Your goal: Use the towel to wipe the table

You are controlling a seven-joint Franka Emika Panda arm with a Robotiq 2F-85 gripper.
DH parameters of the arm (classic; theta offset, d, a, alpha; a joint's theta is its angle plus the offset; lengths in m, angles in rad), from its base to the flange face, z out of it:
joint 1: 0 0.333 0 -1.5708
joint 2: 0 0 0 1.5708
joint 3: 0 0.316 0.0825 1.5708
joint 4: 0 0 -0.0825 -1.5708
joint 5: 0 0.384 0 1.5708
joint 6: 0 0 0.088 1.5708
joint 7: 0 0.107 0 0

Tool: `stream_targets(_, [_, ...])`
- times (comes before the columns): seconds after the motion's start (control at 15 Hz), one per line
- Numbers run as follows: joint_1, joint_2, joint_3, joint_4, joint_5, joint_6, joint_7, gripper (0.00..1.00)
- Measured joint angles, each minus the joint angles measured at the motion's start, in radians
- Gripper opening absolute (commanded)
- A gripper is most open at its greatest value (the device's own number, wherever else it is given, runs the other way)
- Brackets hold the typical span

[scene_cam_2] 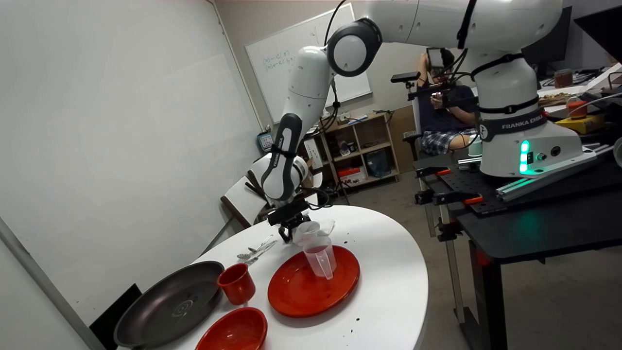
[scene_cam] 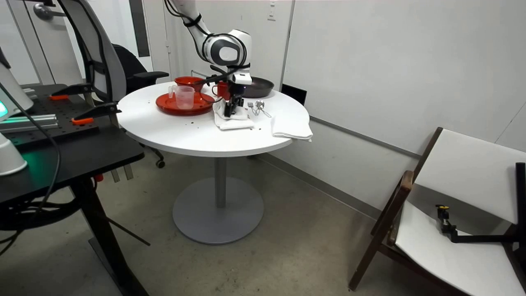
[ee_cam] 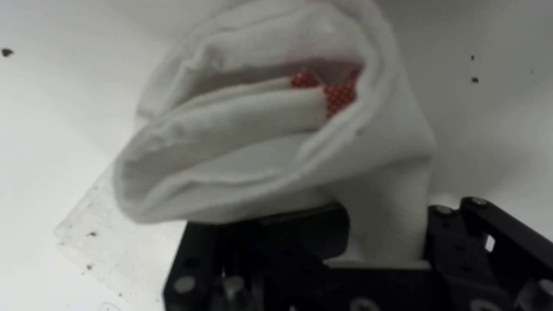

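Observation:
The white towel (scene_cam: 235, 123) lies bunched on the round white table (scene_cam: 193, 142), beside the red plate. In the wrist view the towel (ee_cam: 259, 116) is folded in loose loops, with a red checked patch inside. My gripper (scene_cam: 232, 112) points down at the towel, low over the table. In the wrist view a bunched part of the towel fills the space between my gripper's black fingers (ee_cam: 389, 233), and the gripper is shut on it. In an exterior view the towel (scene_cam_2: 328, 227) is partly hidden behind the gripper (scene_cam_2: 287, 235) and a clear cup.
A red plate (scene_cam: 165, 105) holds a clear measuring cup (scene_cam: 185, 98). A red bowl (scene_cam: 189, 82), red mug (scene_cam: 222, 89), dark pan (scene_cam: 259, 87) and metal utensils (scene_cam: 259, 107) stand near. Another white cloth (scene_cam: 291, 127) hangs over the edge. Dark crumbs (scene_cam_2: 358, 319) dot the table.

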Motion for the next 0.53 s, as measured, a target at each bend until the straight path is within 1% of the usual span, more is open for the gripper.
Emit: stream_targets(0.53, [-0.005, 0.034, -0.049, 0.047, -0.001, 0.017, 0.023, 0.0])
